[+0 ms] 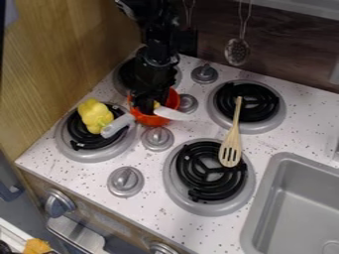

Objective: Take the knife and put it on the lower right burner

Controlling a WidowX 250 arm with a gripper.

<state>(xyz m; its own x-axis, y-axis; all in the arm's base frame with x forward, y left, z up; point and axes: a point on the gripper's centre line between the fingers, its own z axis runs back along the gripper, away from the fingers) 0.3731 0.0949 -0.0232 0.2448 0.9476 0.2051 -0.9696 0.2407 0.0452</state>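
Over the round orange-red pot point(175, 99): black gripper point(151, 106), grip impossible to tell.
At the rim: smooth white-bladed knife point(173, 114), jutting outward.
On the coiled black lower right burner point(198, 173): slotted pale-wood spatula point(230, 149).

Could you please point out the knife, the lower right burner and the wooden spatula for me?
Knife point(173, 114): camera view, on its white blade.
Lower right burner point(171, 183): camera view, on its grey rim.
Wooden spatula point(236, 119): camera view, on its handle.
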